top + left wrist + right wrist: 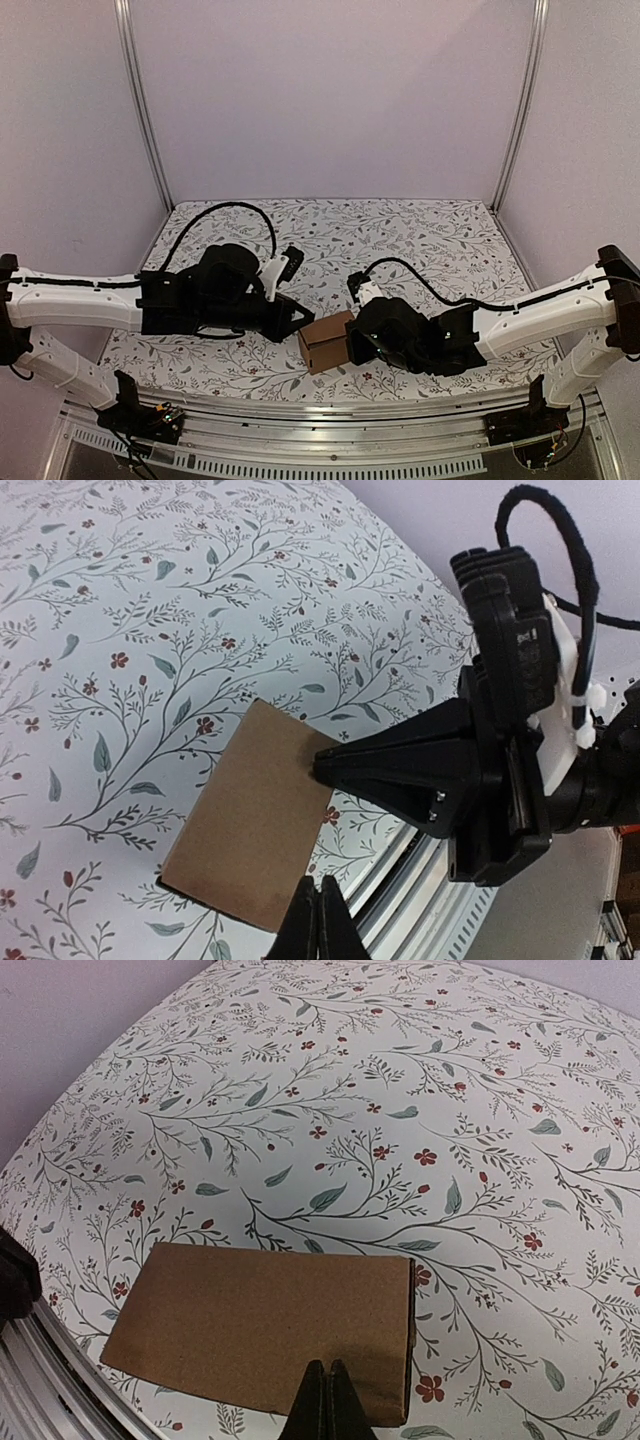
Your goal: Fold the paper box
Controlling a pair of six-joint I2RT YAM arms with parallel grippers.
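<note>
While the brown paper box (250, 820) sits closed on the floral tablecloth (420, 230), my left claw (318, 925) and right claw (322, 765), both clenched tight, meet its edges from either side.

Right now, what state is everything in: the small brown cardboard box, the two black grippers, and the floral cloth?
brown cardboard box: folded into a box shape, resting on the cloth
left gripper: shut, tips at the box's edge
right gripper: shut, tips at the box's edge
floral cloth: lying flat
</note>
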